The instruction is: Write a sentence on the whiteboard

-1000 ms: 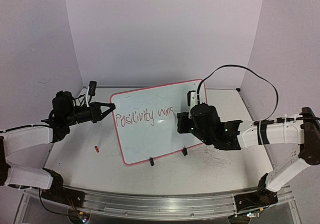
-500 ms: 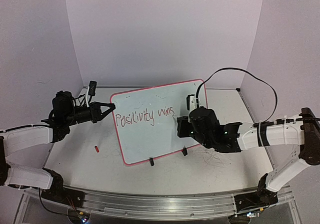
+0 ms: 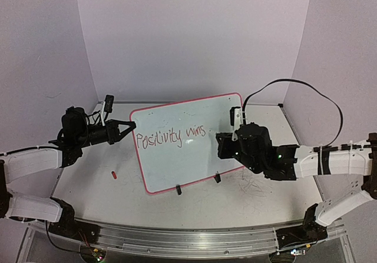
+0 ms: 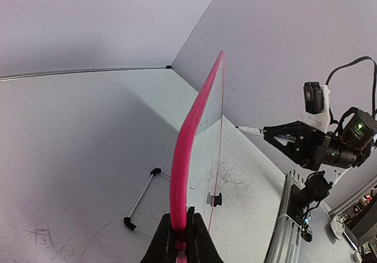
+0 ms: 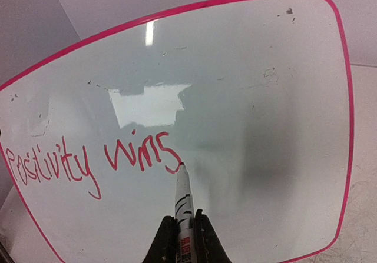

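I'm holding the whiteboard (image 5: 265,98) propped on the desk (image 3: 259,207) with the left gripper (image 4: 179,239), jaws clenching its rim; the right gripper (image 5: 181,239), jaws grasping the marker (image 5: 183,195), is pointing its tip just right of the sentence (image 5: 94,160), blank board lying rightward

White table (image 3: 253,201): whiteboard (image 3: 188,157) standing, small red piece (image 3: 114,173) beside.

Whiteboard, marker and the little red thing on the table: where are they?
whiteboard (image 3: 171,167): top external view, on the bare white face, lower half.
marker (image 5: 183,195): right wrist view, on the middle of its white barrel.
little red thing (image 3: 114,173): top external view, on its middle, left of the whiteboard.
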`<action>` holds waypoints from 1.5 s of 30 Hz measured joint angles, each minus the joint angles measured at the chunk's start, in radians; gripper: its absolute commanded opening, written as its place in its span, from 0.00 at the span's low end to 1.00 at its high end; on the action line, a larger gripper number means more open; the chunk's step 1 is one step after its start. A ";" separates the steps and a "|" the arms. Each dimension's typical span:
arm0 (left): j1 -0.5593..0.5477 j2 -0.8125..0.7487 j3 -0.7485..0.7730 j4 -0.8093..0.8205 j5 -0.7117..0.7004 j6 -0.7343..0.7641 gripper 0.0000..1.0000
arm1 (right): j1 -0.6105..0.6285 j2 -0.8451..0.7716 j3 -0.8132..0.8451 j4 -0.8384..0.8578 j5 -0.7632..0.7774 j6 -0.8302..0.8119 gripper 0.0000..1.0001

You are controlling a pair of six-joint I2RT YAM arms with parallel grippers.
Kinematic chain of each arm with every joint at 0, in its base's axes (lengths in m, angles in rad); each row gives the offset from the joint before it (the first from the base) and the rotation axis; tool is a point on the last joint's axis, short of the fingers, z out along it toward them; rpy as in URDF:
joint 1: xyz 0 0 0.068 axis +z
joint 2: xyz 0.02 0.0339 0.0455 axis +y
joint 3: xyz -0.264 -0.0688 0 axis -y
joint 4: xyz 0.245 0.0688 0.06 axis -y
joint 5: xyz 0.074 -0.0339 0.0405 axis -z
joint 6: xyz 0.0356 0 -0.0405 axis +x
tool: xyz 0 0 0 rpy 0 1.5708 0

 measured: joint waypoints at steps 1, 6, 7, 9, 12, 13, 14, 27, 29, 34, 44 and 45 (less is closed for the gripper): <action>0.000 0.000 0.000 0.000 0.000 0.000 0.00 | -0.006 -0.009 -0.002 0.001 -0.001 -0.002 0.00; 0.000 0.000 0.000 0.000 0.000 0.000 0.00 | -0.023 -0.011 -0.001 0.002 -0.011 -0.019 0.00; 0.000 0.000 0.000 0.000 0.000 0.000 0.00 | -0.022 -0.010 -0.001 0.002 -0.013 -0.022 0.00; 0.000 0.000 0.000 0.000 0.000 0.000 0.00 | -0.022 -0.009 -0.001 0.002 -0.016 -0.031 0.00; 0.000 0.000 0.000 0.000 0.000 0.000 0.00 | -0.022 0.000 0.001 0.002 -0.022 -0.044 0.00; 0.000 0.000 0.000 0.000 0.000 0.000 0.00 | -0.022 0.006 0.002 0.001 -0.023 -0.049 0.00; 0.000 0.000 0.000 0.000 0.000 0.000 0.00 | -0.022 0.011 0.003 0.001 -0.024 -0.053 0.00; 0.000 0.000 0.000 0.000 0.001 0.000 0.00 | -0.027 0.041 0.022 0.001 -0.024 -0.084 0.00; 0.000 0.000 0.000 0.000 0.001 0.000 0.00 | -0.029 0.045 0.027 0.001 -0.025 -0.087 0.00; 0.000 0.000 0.000 0.000 0.001 0.000 0.00 | -0.032 0.051 0.028 0.001 -0.024 -0.087 0.00; 0.000 0.000 0.000 0.000 0.001 0.000 0.00 | -0.047 0.051 0.028 0.013 -0.021 -0.087 0.00; 0.000 0.000 0.000 0.000 0.001 0.000 0.00 | -0.047 0.051 0.028 0.016 -0.019 -0.087 0.00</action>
